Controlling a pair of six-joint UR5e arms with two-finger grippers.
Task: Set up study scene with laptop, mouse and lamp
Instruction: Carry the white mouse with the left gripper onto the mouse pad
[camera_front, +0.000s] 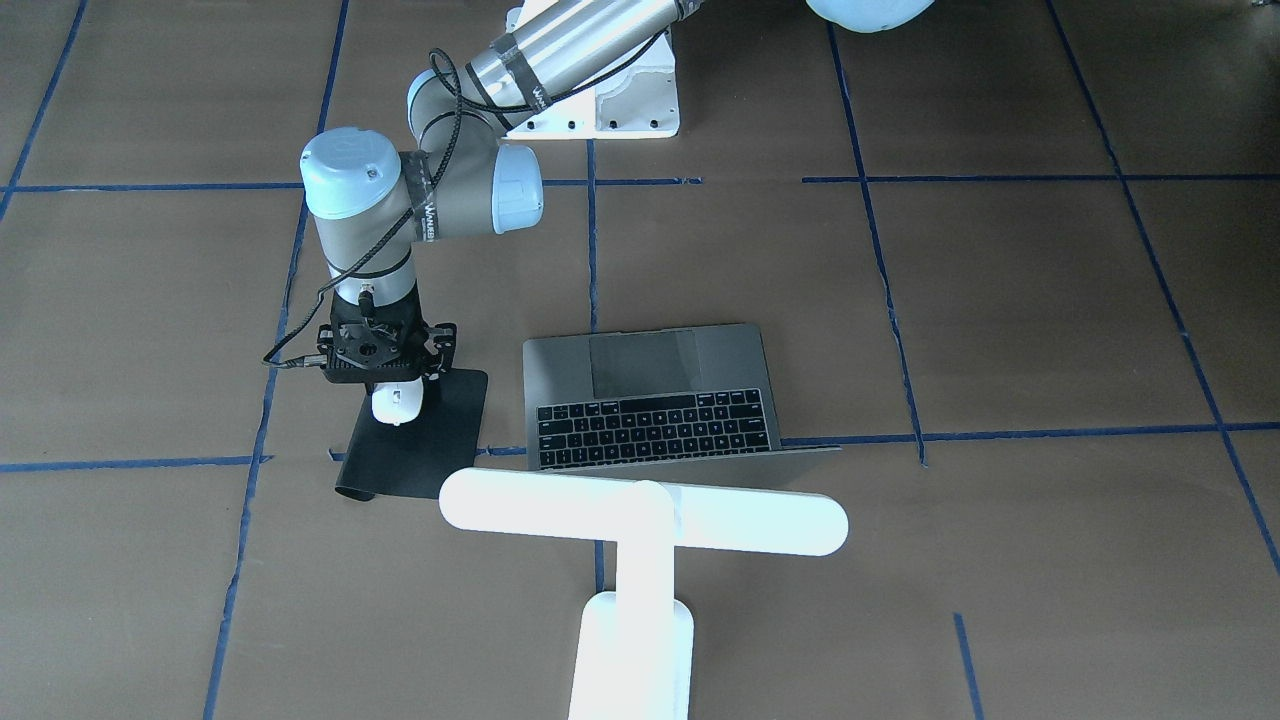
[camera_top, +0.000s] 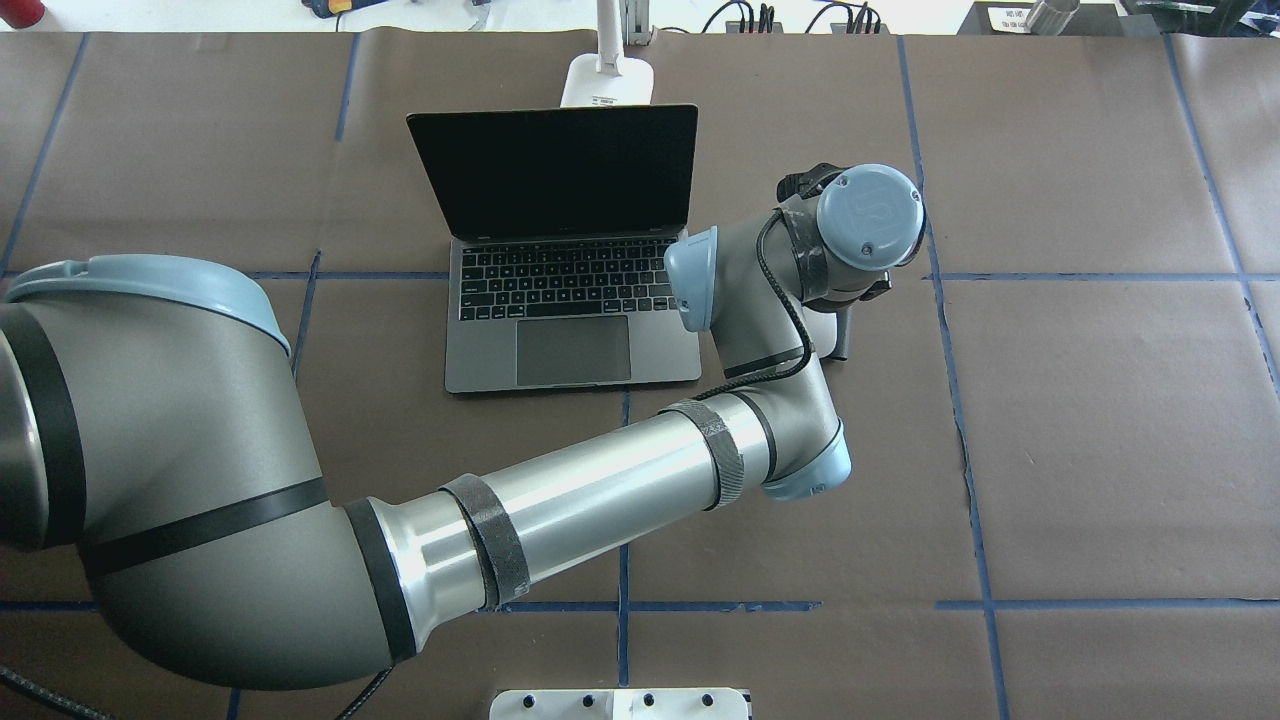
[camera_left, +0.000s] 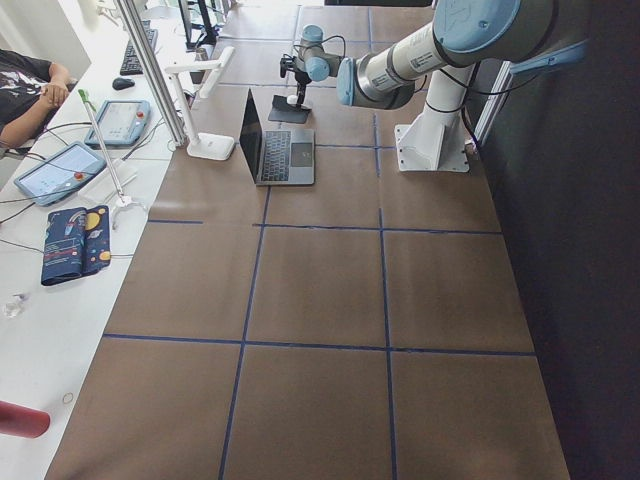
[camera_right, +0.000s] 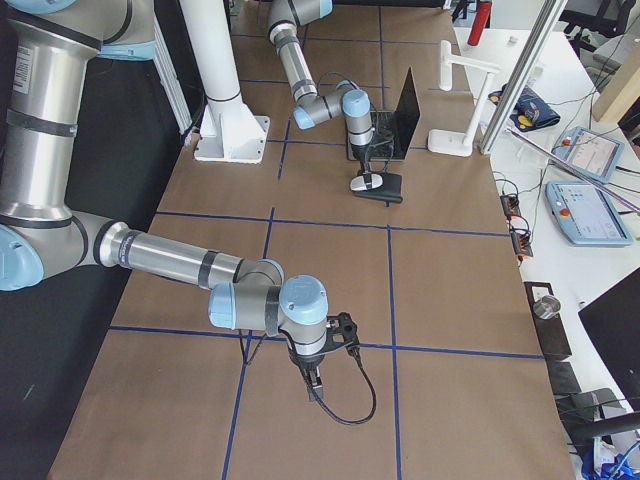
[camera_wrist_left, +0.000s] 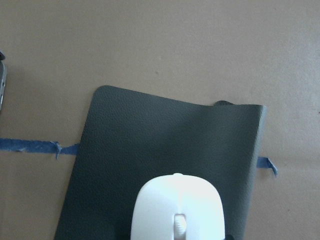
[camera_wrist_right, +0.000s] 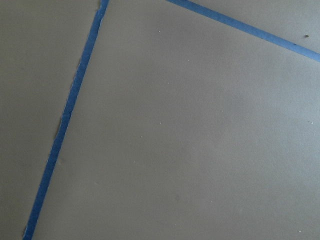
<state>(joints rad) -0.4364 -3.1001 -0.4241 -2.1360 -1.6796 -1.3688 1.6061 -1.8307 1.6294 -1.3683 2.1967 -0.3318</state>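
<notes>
Mouse (camera_front: 396, 405) placement is what the left arm is doing: the left gripper (camera_front: 395, 388) is reaching across to the robot's right of the laptop (camera_front: 650, 400) and is letting go of the white mouse from above, jaws opening at its sides, low over the black mat (camera_front: 440, 440). Whether the mouse is already touching the mat is not clear. The mat is lying just beside the laptop, so the mouse is going where a right hand would find it. The laptop is standing open with keys toward the robot, and the lamp (camera_front: 640, 525) is standing behind the screen, its bar staying behind the lid. The right gripper (camera_right: 313, 385) is hanging over bare table (camera_front: 1000, 330), well apart; its fingers cannot be judged.
</notes>
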